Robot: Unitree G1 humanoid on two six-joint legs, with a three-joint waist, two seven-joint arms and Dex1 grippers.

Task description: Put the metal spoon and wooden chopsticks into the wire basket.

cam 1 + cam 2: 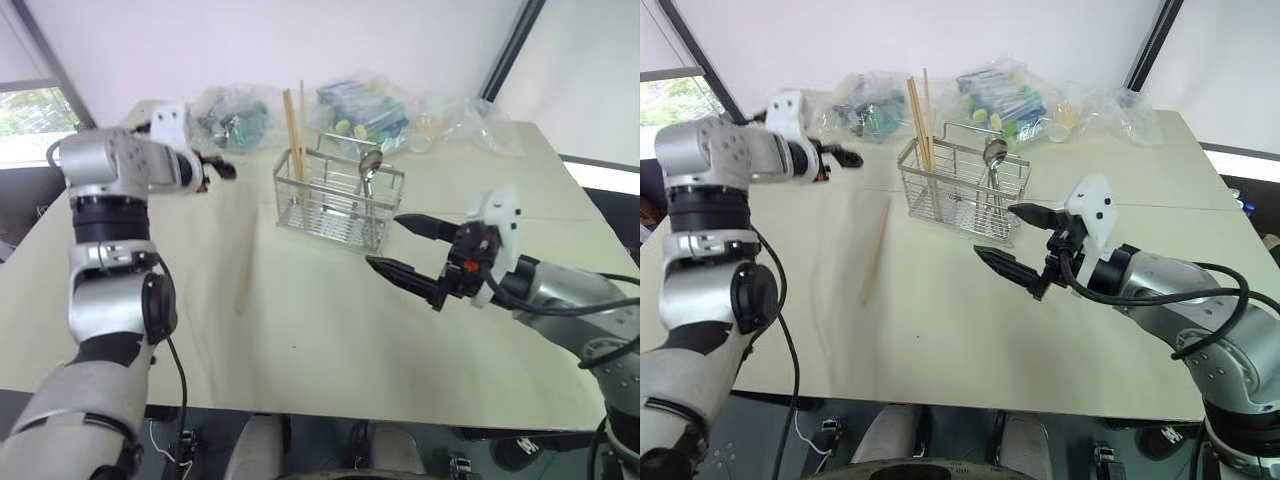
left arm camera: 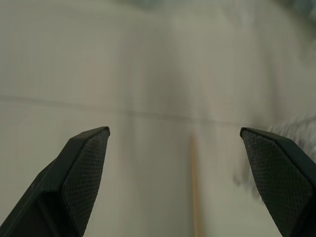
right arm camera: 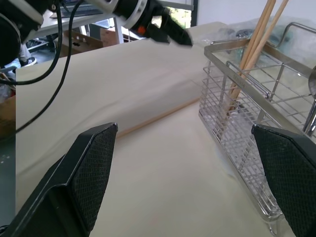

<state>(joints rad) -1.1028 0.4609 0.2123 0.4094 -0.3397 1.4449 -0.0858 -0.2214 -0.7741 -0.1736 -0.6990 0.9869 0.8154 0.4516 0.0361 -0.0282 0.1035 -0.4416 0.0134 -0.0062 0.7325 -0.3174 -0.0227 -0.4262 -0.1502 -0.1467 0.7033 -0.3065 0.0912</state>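
overhead, spoon (image 1: 368, 166) in wire basket (image 1: 335, 205), left wrist shows chopstick (image 2: 196, 187) lying

Silver-grey arms, black joints and cables, white wrist housings, black-fingered right gripper (image 1: 405, 245).

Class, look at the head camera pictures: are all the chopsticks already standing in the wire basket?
No: one chopstick lies flat on the table beside the wire basket, while others stand inside it.
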